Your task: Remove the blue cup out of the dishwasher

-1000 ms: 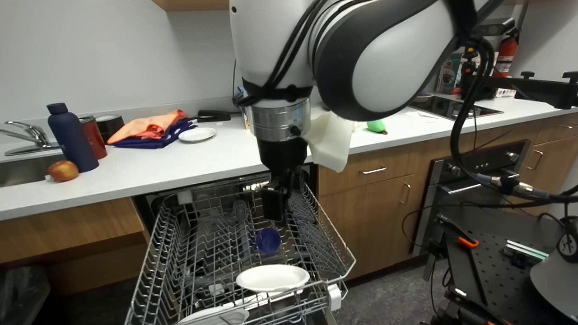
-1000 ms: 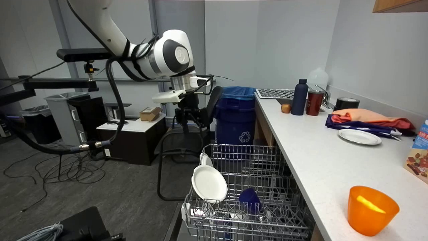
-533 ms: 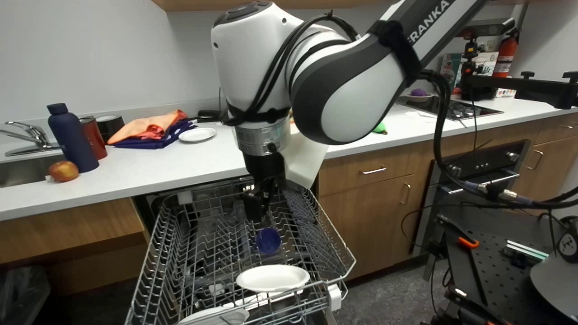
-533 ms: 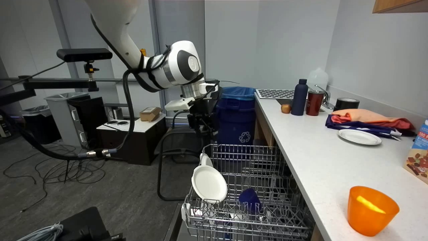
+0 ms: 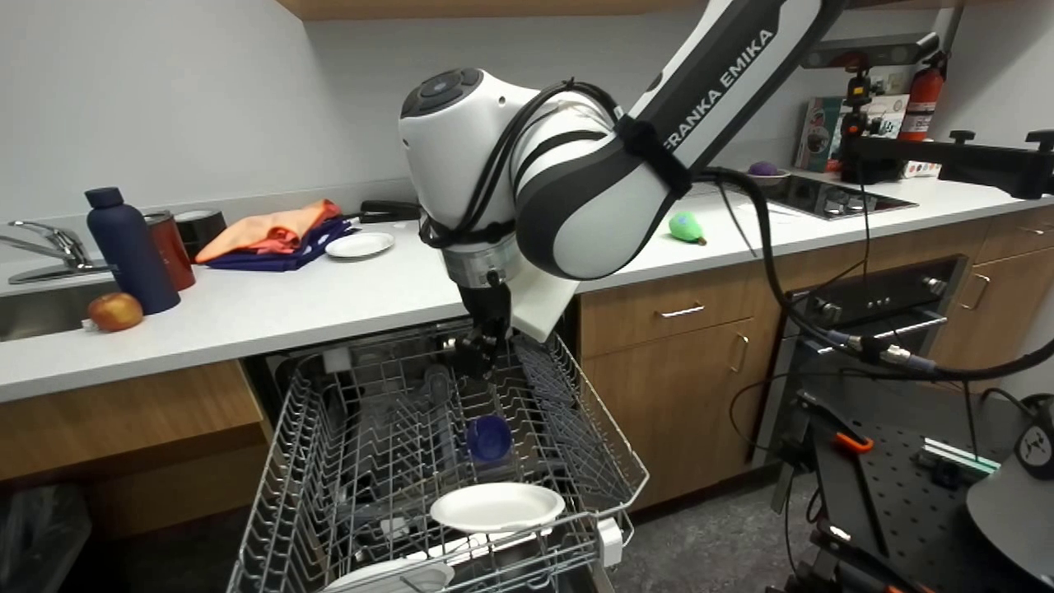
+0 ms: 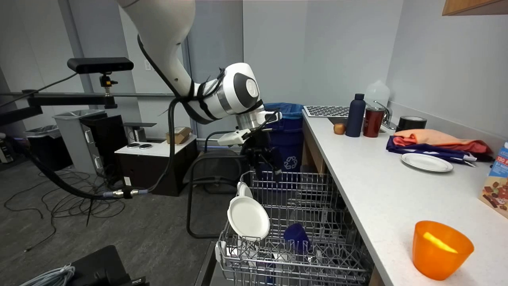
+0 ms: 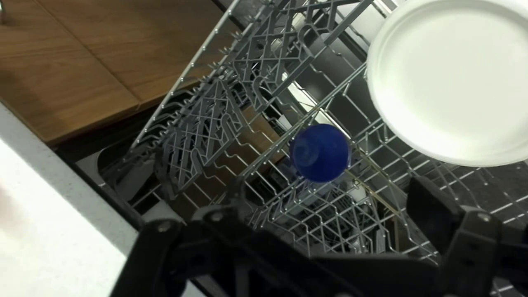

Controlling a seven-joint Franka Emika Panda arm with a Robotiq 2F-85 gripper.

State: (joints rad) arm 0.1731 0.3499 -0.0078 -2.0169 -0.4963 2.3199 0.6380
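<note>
The blue cup [image 5: 489, 438] sits tilted among the wires of the dishwasher's pulled-out grey rack [image 6: 293, 173], also visible in an exterior view [image 6: 296, 237]. In the wrist view the cup [image 7: 320, 153] shows as a blue round shape near the middle, beyond the fingertips. I cannot tell which end faces up. My gripper [image 7: 328, 198] has its two black fingers spread wide with nothing between them. In both exterior views the gripper [image 5: 473, 358] hangs above the rack, higher and farther back than the cup; it also shows at the rack's far side [image 6: 270, 171].
A white plate [image 7: 449, 82] stands in the rack near the cup, with another white dish [image 5: 395, 576] at the rack's front. The white counter [image 5: 346, 296] edges the rack and holds a dark blue bottle [image 5: 132, 251], folded cloths [image 5: 276, 235] and an orange cup [image 6: 440, 252].
The arm and gripper have come down over the rack. In an exterior view the gripper has moved right and down, closer to the cup. The cup and plates have not moved.
</note>
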